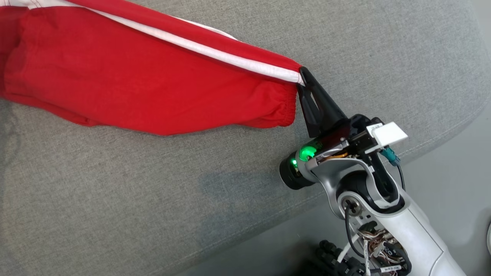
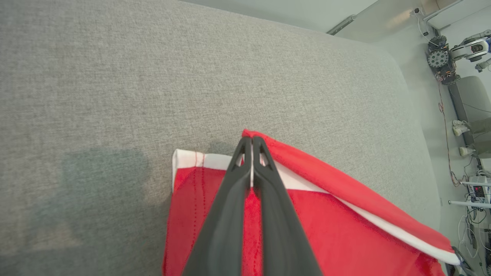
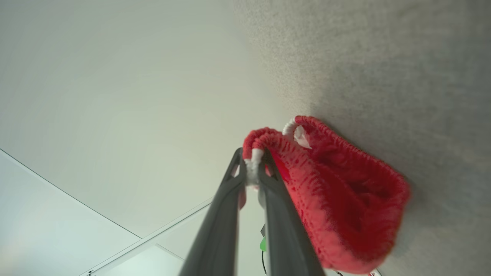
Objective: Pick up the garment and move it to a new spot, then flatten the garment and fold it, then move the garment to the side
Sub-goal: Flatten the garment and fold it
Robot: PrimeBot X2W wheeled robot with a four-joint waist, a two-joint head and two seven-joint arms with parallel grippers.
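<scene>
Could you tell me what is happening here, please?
The robot holds a red white-striped garment by both ends over a grey upholstered surface. Its right hand pinches the elastic cuff at the white stripe. Its left hand is shut on the opposite end.

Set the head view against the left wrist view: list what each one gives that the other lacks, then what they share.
Head view: the right end effector shut on the elastic cuff of the garment at its white stripe, plus a green light on that wrist.
Left wrist view: the left end effector shut on the flat hem end, and lab equipment past the grey cushion.
Shared: the red garment lying across that cushion.
</scene>
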